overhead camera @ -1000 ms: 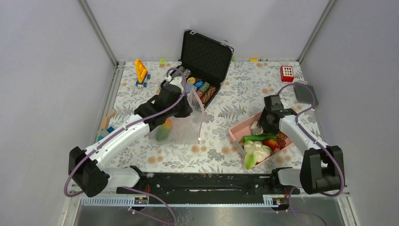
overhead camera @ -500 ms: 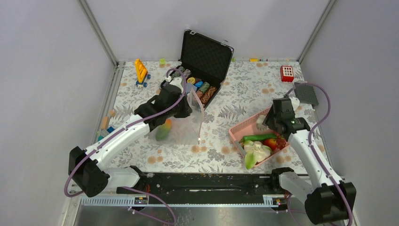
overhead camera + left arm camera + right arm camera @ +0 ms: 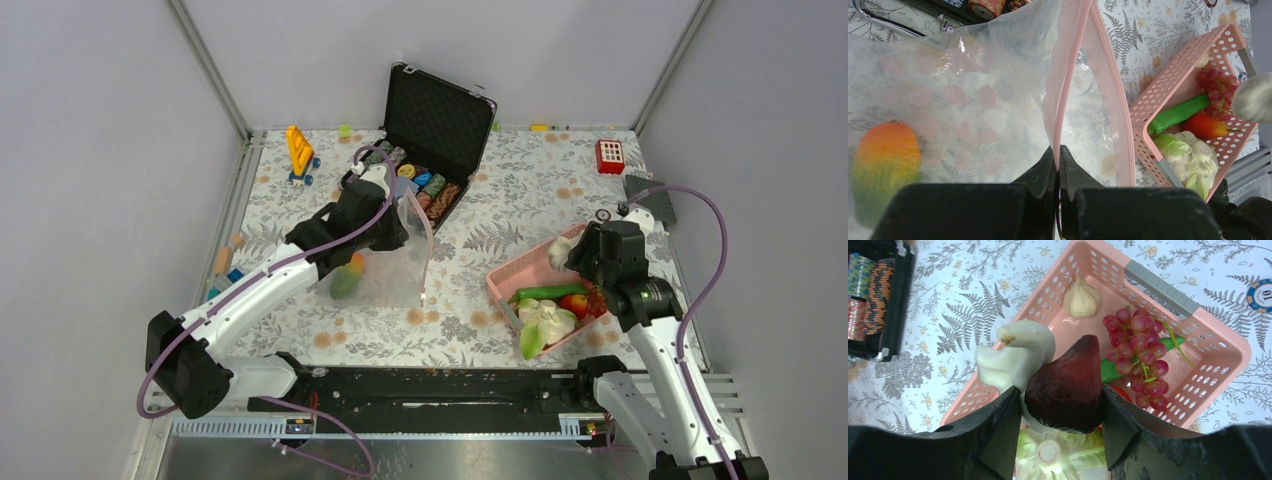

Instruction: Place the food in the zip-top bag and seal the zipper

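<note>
Reaching forward with left gripper (image 3: 1058,152), clamped tight on the zipper (image 3: 1066,75), holding the zip-top bag (image 3: 973,75) with mouth agape; mango (image 3: 883,165) inside. Hovering above the pink basket (image 3: 1048,295) with right gripper (image 3: 1062,412), half-spread around a dark red fruit (image 3: 1068,380) and white piece (image 3: 1015,352). Floral tabletop (image 3: 462,255) between bag and basket.

Light bright, even | shadows soft | glare on zip-top bag (image 3: 960,42)

My white fern-and-flower-print tabletop (image 3: 520,200) is boxed in by plain pale grey walls (image 3: 90,150) with aluminium corner posts (image 3: 208,70).
</note>
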### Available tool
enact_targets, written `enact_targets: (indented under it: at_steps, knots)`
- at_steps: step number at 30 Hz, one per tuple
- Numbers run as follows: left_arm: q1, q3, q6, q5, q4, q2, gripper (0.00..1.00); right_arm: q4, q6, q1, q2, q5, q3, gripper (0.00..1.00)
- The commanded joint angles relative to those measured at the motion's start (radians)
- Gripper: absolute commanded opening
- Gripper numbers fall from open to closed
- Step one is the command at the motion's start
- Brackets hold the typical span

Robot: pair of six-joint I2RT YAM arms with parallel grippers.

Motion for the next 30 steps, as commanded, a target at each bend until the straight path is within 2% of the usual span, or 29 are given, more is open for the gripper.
enact_targets:
  at_steps: [1,6,8,10,13,18,22,30]
  knots:
    - [0.006,0.011,0.010,0.022,0.044,0.001,0.00,-0.023,0.013,-0.005,0.065,0.035,-0.027,0.36]
    - [0.006,0.015,0.008,0.036,0.042,0.014,0.00,0.115,0.019,-0.004,0.228,-0.110,-0.061,0.37]
    - [0.006,0.017,0.008,0.035,0.042,0.014,0.00,0.142,0.011,-0.005,0.305,-0.170,-0.048,0.41]
    - [0.005,0.015,0.010,0.029,0.042,0.012,0.00,0.134,-0.011,-0.005,0.366,-0.198,-0.029,0.53]
    - [0.007,0.018,0.012,0.022,0.042,0.015,0.00,0.109,-0.020,-0.004,0.408,-0.146,-0.014,0.73]
    - [0.009,0.026,0.018,0.025,0.037,0.034,0.00,0.107,-0.009,-0.004,0.390,-0.056,-0.018,0.86]
    - [0.013,0.035,0.023,0.026,0.031,0.049,0.00,0.108,0.001,-0.004,0.375,-0.021,-0.023,0.90]
    - [0.019,0.037,0.024,0.031,0.029,0.054,0.00,0.080,0.051,-0.007,0.355,0.130,-0.033,0.85]
